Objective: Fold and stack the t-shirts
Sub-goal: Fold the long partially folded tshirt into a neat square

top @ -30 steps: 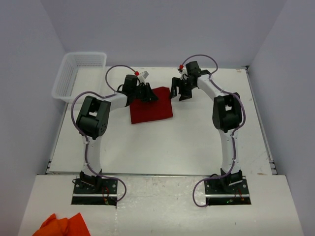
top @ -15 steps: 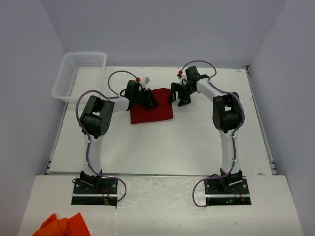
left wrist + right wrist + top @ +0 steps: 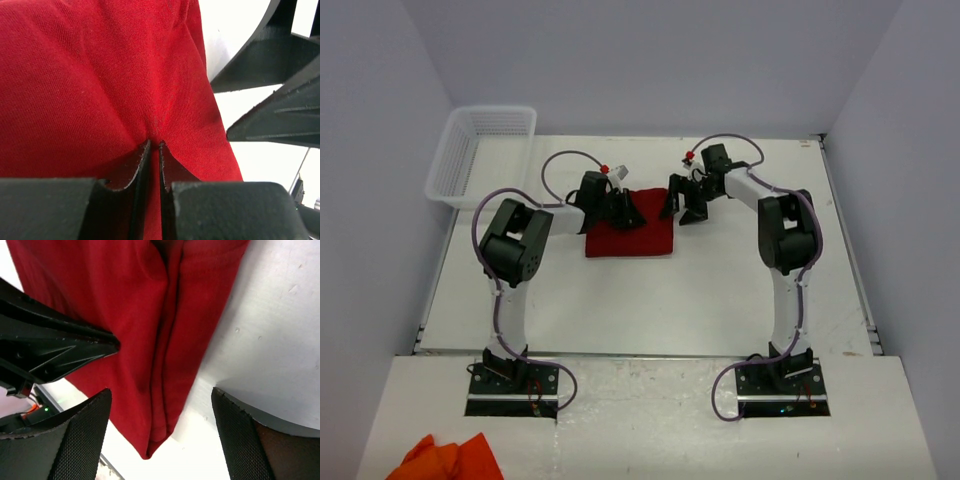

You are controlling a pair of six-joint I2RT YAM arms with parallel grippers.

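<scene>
Top view only: a white plastic mesh basket (image 3: 480, 150). Right of it, the folded dark red cotton t-shirt (image 3: 640, 238) lies on the white table (image 3: 650, 310). Left wrist view: the left gripper (image 3: 154, 147) pinches the shirt's cloth. Right wrist view: the right gripper (image 3: 161, 392) is spread wide over the shirt's edge.

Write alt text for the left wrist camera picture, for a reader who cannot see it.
The left gripper is shut on a pinched fold of the red t-shirt, whose soft creased cloth fills most of the picture. At the right, over the white table, the black fingers of the open right gripper point towards the shirt's edge.
</scene>
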